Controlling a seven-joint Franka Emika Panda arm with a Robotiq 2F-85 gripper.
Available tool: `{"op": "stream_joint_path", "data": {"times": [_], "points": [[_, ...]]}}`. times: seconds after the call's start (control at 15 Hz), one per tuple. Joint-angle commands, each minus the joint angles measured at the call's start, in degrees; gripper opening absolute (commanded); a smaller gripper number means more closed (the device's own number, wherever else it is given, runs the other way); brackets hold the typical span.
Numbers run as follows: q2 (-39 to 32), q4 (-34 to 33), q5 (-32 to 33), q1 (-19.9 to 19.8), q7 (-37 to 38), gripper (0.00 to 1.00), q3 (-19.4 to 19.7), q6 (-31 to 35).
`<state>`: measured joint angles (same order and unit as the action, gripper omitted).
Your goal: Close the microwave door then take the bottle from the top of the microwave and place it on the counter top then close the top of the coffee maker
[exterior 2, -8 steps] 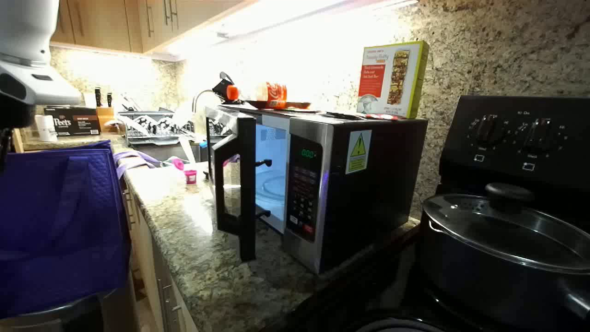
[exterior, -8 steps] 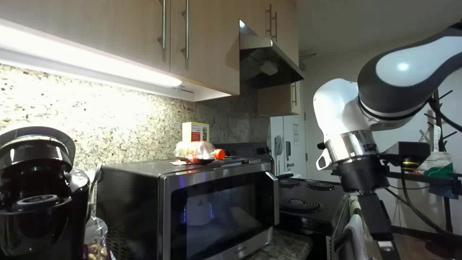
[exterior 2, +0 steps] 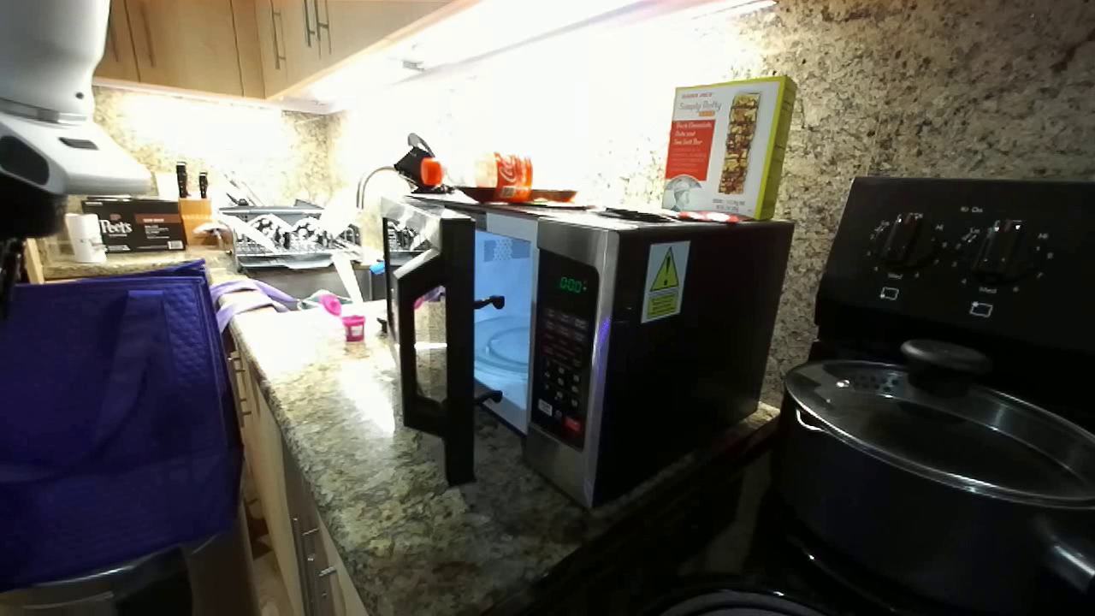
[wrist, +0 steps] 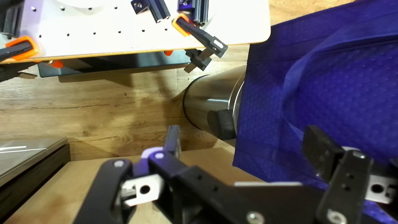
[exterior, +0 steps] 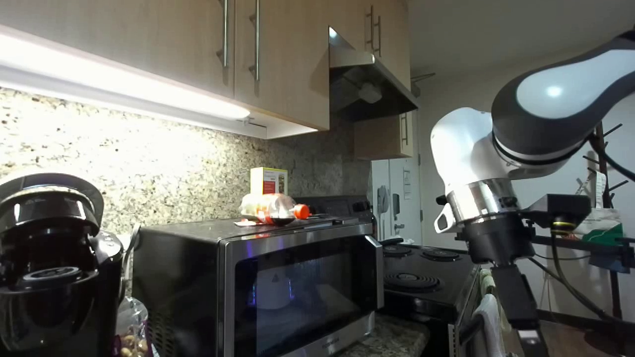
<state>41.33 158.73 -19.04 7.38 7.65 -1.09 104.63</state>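
The microwave (exterior 2: pixel 693 368) stands on the counter top (exterior 2: pixel 385 479) with its door (exterior 2: pixel 458 351) partly swung out and the lit inside showing. On its top the bottle (exterior: pixel 273 208) lies on its side, orange cap towards the front; the same bottle (exterior 2: pixel 511 175) shows a red label. At the left of an exterior view is the black coffee maker (exterior: pixel 49 282), its rounded top (exterior: pixel 94 201) seemingly tilted up. My gripper (wrist: pixel 244 137) is open, pads wide apart with nothing between them. It points down in an exterior view, right of the microwave and away from the door.
A snack box (exterior 2: pixel 727 145) stands behind the bottle. Beside the microwave is the stove (exterior: pixel 412 282) with a lidded pot (exterior 2: pixel 932 445). A purple bag (wrist: pixel 342 77) hangs over a steel bin (wrist: pixel 211 96) below the gripper. A pink cup (exterior 2: pixel 353 328) sits on the counter.
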Motion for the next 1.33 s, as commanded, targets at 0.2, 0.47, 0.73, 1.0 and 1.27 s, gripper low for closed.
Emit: {"op": "stream_joint_path", "data": {"times": [0.2, 0.47, 0.73, 1.0, 1.27], "points": [[1.1, -1.1, -0.6, -4.6, 1.3, 1.00, -0.3, 5.5], [0.2, -3.5, 1.5, -9.2, 6.6, 1.00, -1.2, 8.2], [-2.6, -8.6, 8.0, -13.2, 12.4, 1.00, -3.7, 7.4], [-6.3, -14.1, 17.6, -15.8, 15.9, 1.00, -6.3, 6.5], [-10.2, -17.9, 25.1, -16.5, 16.4, 1.00, -6.8, 9.0]]}}
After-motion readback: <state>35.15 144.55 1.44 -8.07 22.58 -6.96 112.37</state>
